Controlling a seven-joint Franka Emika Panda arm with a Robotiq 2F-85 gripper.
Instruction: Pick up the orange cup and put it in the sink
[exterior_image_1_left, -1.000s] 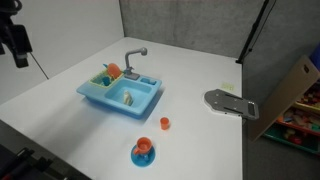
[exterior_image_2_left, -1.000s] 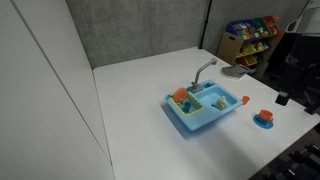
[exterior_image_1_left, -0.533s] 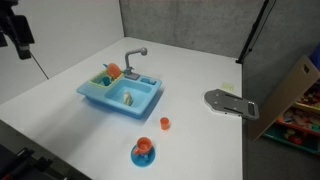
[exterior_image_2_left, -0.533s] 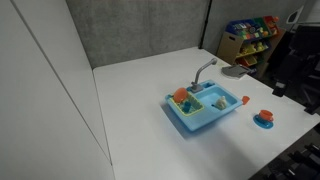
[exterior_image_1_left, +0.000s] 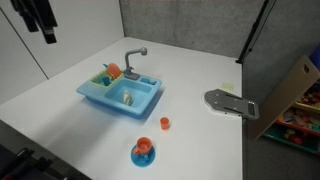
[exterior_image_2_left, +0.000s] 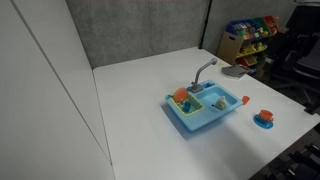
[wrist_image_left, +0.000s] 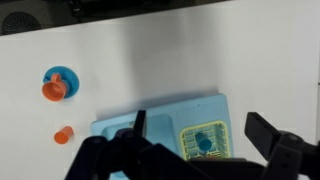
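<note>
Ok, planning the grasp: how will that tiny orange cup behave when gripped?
The orange cup looks tiny and plastic, so it is probably very light and rigid. Sitting free on the smooth white table, it may slide or tip if nudged.

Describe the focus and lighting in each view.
Wrist view: the dark claw is close and out of focus; an uneven sheen crosses the white table; the tiny orange plastic cup looks soft-edged. In both exterior views: even, soft light, low detail; the light blue plastic toy sink casts only a faint shadow.
</note>
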